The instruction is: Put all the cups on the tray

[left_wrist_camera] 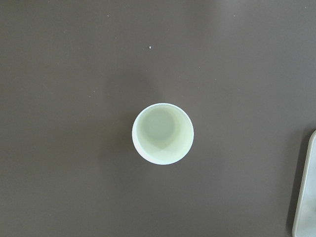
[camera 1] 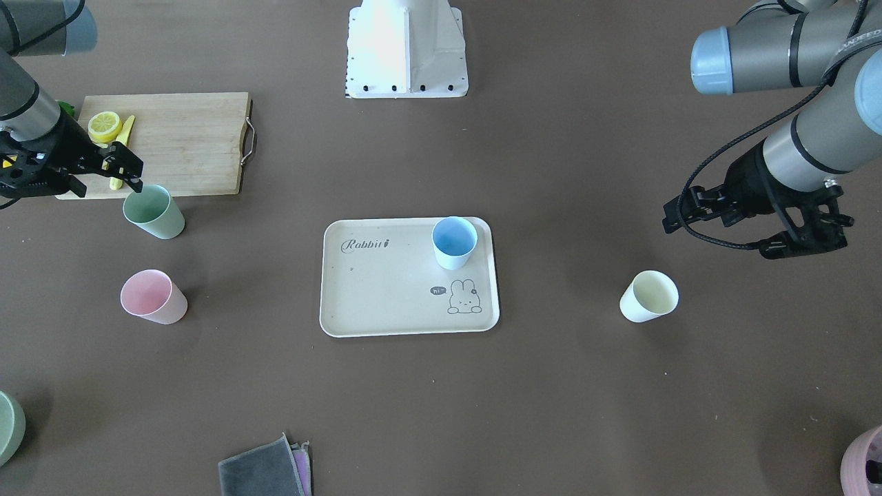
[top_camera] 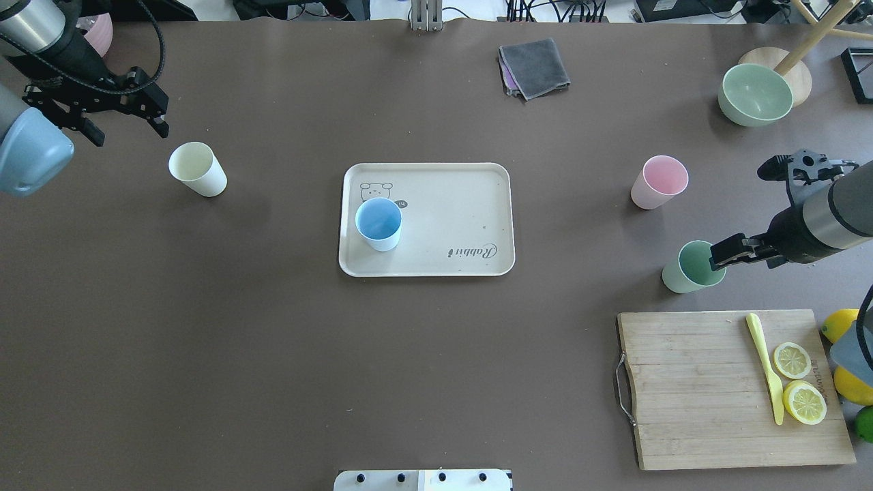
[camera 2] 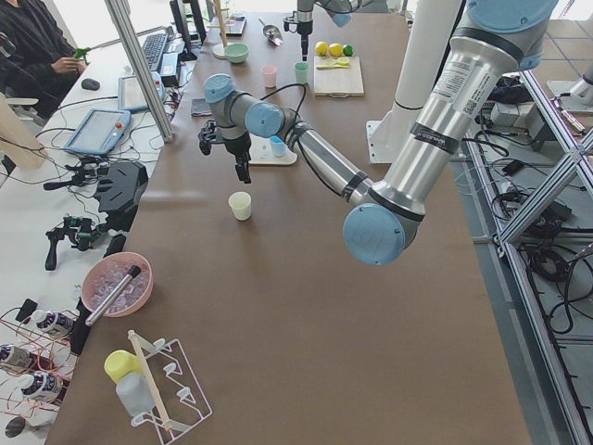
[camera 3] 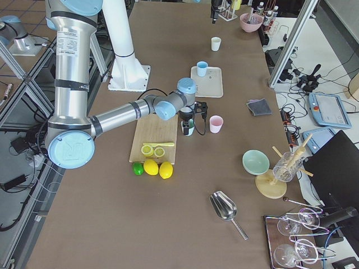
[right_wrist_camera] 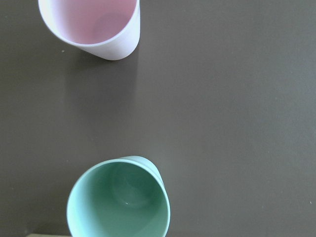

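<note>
Blue comes first: the pastel blue plastic tumbler (top_camera: 378, 224) already stands upright on the flat beige rectangular tray (top_camera: 450, 204), in the corner by the bunny drawing, so you have three cups left on the brown table. The cream-yellow tumbler (top_camera: 196, 168) sits well apart from the tray on the left side. The left gripper (top_camera: 128, 133) hangs above it with both fingers spread wide and nothing between them. Its wrist camera looks straight down into the cup's mouth, which I judge to be a line-up for a descent.

On the right, the sage green tumbler (top_camera: 690, 267) stands just beyond the far edge of the wooden cutting board (top_camera: 696, 389). The pink tumbler (top_camera: 659, 180) stands upright farther out. The right gripper (camera 1: 108, 184) is low beside the green cup, fingers parted and empty. One finger seems to sit a little above the rim, though from these angles you cannot be sure of the gap. Pinching one wall looks the likely plan. Mind that a light tapered cup may tip if you nudge it before closing.
</note>
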